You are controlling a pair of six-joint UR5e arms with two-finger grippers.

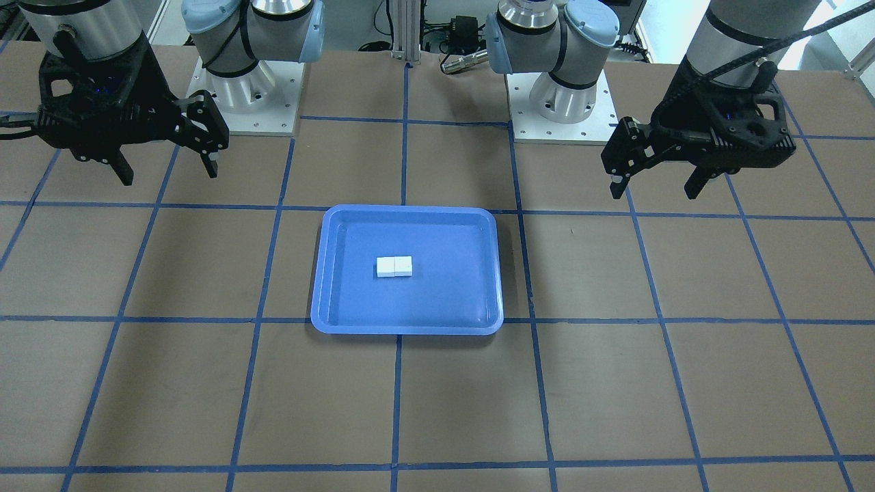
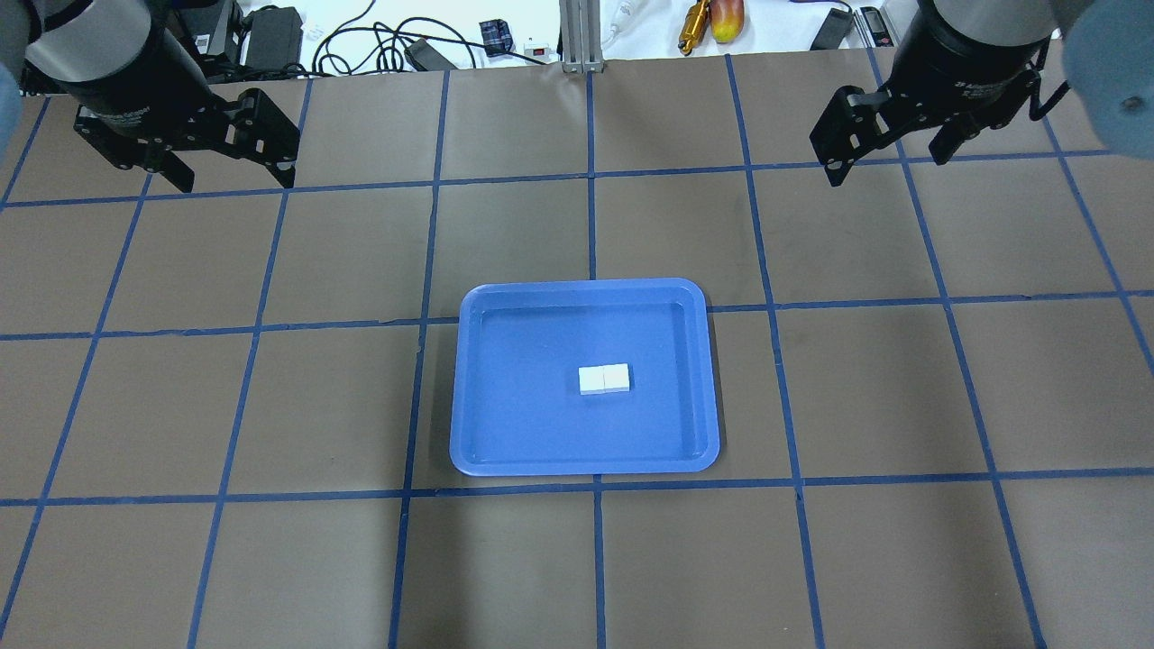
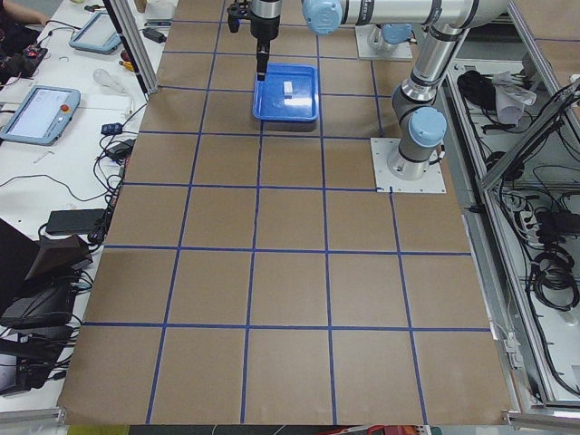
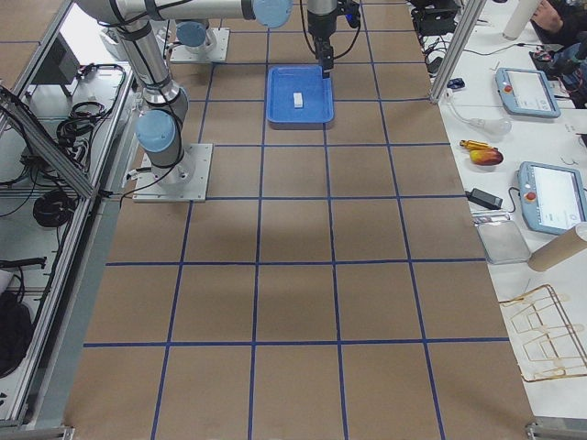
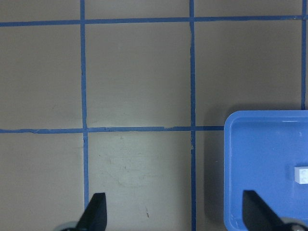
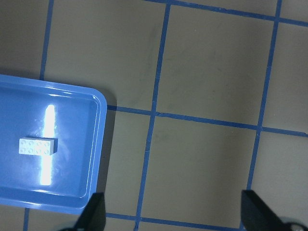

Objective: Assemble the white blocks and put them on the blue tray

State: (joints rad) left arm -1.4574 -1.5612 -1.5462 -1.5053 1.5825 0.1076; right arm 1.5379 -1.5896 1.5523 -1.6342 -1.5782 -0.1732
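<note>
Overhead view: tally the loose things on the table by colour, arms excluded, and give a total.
white blocks: 2, joined side by side inside the tray
blue tray: 1
total: 3
</note>
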